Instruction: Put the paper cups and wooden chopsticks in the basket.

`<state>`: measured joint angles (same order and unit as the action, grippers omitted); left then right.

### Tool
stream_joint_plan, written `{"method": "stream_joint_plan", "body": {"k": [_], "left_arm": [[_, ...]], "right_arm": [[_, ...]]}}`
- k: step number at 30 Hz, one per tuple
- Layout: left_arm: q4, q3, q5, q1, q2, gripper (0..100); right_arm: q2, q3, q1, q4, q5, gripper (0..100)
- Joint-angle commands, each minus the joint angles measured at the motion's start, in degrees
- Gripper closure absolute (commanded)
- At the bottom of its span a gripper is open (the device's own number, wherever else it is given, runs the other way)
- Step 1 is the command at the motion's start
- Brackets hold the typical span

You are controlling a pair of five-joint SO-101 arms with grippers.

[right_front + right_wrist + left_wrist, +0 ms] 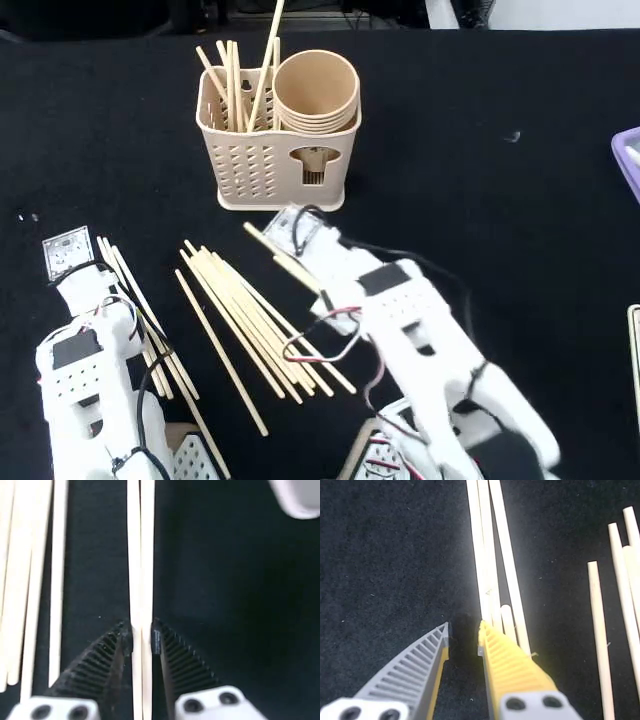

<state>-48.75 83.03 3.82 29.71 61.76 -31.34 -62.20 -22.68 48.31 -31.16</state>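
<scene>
Wood ran straight between the jaws of the right gripper (141, 630): a pair of chopsticks (141, 555), the two sticks side by side, with their long axis in line with the gripper's own reach. Both jaws pressed against the pair's outer edges and no gap showed, so I judged the gripper clamped on it. Whether the sticks had left the black table (500, 250) could not be told.

Seen from above, that pair lay aslant, from far-left to near-right, with the gripper over its middle stretch. The basket (270, 170) stood just beyond it on the far side. Its left compartment held chopsticks standing on end, and its right compartment held the stacked paper cups (316, 90). The coming move seemed to turn on this: the pair lay flat and slanted while the basket's mouth faced up, so the sticks would need tipping onto their ends before going in.

At the near left, well apart from the basket, the left gripper (463, 632) had its jaws a little apart with bare table between them. Four chopsticks (492, 555) lay along the outer side of its yellow jaw, not inside the gap. A loose pile (250, 320) lay between the two arms. The right arm was plainly the nearer to the basket.
</scene>
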Motion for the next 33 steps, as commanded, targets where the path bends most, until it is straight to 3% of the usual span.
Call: {"method": "stream_joint_plan", "body": {"k": [1, 5, 12, 16, 20, 33], "left_arm": [[1.0, -0.3, -0.5, -0.7, 1.0, 89], [1.0, -0.3, -0.5, -0.7, 1.0, 89], [1.0, -0.1, -0.5, -0.7, 1.0, 89], [1.0, -0.1, -0.5, -0.7, 1.0, 89], [1.0, -0.1, -0.5, -0.8, 1.0, 89], [0.6, -0.1, -0.5, -0.8, 1.0, 89]], "right_arm": [[-8.9, -0.9, 1.1, 0.5, 0.2, 98.8], [-17.5, 2.4, -0.9, 1.1, 6.2, 98.8], [-28.7, 22.6, -8.6, 7.4, 7.5, 98.8], [-29.6, 36.0, -13.0, 4.5, 16.7, 98.8], [-25.1, 40.6, -13.2, -9.4, 23.9, 98.8], [1.1, 40.6, -12.2, -53.0, 24.4, 98.8]]}}
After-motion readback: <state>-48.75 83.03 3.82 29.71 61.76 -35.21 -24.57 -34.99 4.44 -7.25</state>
